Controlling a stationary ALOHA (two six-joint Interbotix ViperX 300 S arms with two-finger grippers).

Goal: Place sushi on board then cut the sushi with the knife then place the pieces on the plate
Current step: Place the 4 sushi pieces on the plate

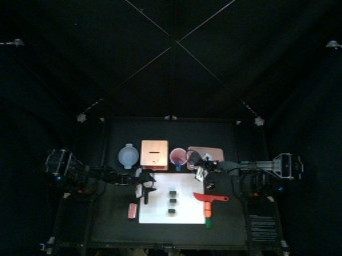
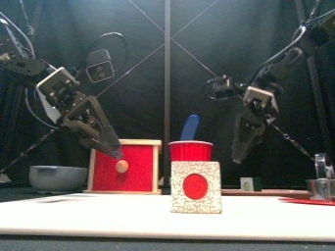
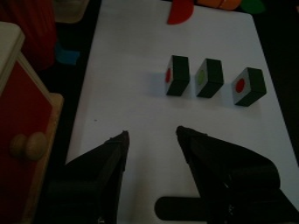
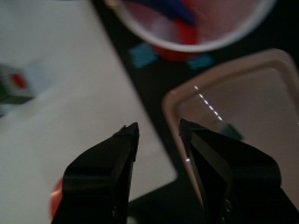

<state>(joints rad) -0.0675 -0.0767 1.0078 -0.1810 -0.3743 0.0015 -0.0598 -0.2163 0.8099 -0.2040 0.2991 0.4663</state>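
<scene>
Frontally two sushi pieces [image 2: 197, 187]; left-wrist, three.

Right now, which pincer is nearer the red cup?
Right. The right pincer hovers beside the red cup; the left pincer hangs farther off, by the wooden box.

Three sushi pieces [image 3: 211, 77] lie side by side on the board [image 3: 128, 96], box [image 1: 154, 152] and cup [image 1: 206, 155] behind it.

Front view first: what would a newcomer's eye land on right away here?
Three sushi pieces standing apart in a row on the white board; in the front view the nearest looms large, red centre showing. Higher up hang the left gripper and right gripper, both open.
</scene>
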